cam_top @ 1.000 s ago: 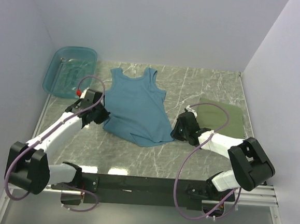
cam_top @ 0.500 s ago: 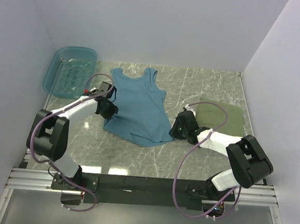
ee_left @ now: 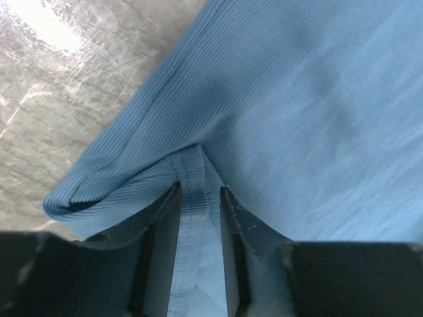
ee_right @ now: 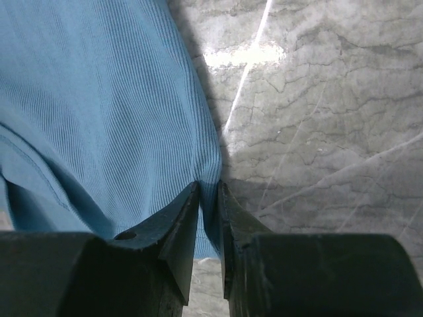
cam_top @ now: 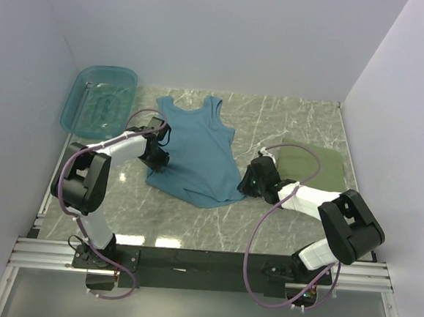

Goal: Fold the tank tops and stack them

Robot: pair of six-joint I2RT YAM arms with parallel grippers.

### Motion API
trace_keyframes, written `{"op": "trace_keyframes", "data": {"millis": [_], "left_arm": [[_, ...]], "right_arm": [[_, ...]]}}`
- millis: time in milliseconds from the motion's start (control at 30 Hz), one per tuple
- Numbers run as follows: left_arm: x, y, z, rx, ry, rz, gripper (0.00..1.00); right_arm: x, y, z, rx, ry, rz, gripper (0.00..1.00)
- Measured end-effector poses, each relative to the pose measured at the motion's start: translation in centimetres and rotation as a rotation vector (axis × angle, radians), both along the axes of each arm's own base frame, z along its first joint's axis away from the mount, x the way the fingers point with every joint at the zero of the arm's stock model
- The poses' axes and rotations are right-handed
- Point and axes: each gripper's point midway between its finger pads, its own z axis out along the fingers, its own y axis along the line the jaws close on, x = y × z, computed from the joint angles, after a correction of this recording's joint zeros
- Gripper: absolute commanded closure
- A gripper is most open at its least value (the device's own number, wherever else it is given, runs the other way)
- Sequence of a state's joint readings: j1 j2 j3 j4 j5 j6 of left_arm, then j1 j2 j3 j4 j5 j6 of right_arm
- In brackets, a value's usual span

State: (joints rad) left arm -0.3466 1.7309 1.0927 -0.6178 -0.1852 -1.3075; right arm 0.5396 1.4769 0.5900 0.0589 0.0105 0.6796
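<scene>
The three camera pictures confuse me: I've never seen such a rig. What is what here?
Two robot arms are bolted at a table's near edge. The overhead picture shows both; the two close-ups come from cameras on their wrists. On the marble table lie a spread-out teal-blue tank top, a folded olive garment on the right, and a plastic basin at the far left. The right gripper pinches the blue top's edge; the left gripper has its fingers apart, astride the hem.

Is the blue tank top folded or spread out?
Spread out: the blue tank top lies flat with both straps showing; only the hem is rumpled, between the left arm's fingers and toward the middle.
</scene>
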Motion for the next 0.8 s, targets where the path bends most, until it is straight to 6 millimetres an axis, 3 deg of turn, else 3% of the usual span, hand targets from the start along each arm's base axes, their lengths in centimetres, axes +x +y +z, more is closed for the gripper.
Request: {"op": "trace_keyframes", "data": {"millis": [233,400,600,667,700,800], "left_arm": [[-0.2,0.0,-0.8,0.008,0.022,-0.002,0.82],[-0.2,0.0,-0.9,0.008,0.025,-0.007,0.99],[-0.5,0.2,0.4,0.008,-0.003,-0.028,0.99],[-0.7,0.4,1.6,0.005,-0.033,-0.032,0.91],[-0.8,0.5,2.2,0.005,-0.048,-0.034,0.79],[-0.7,0.6,3.0,0.007,-0.071,-0.037,0.65]], "right_arm": [[0.0,0.0,0.0,0.002,0.001,0.002,0.75],[0.0,0.0,0.0,0.007,0.003,0.001,0.75],[0.0,0.0,0.0,0.009,0.004,0.001,0.75],[0.1,0.0,0.0,0.009,0.005,0.0,0.75],[0.1,0.0,0.0,0.01,0.005,0.0,0.75],[0.0,0.1,0.0,0.016,0.007,0.004,0.75]]}}
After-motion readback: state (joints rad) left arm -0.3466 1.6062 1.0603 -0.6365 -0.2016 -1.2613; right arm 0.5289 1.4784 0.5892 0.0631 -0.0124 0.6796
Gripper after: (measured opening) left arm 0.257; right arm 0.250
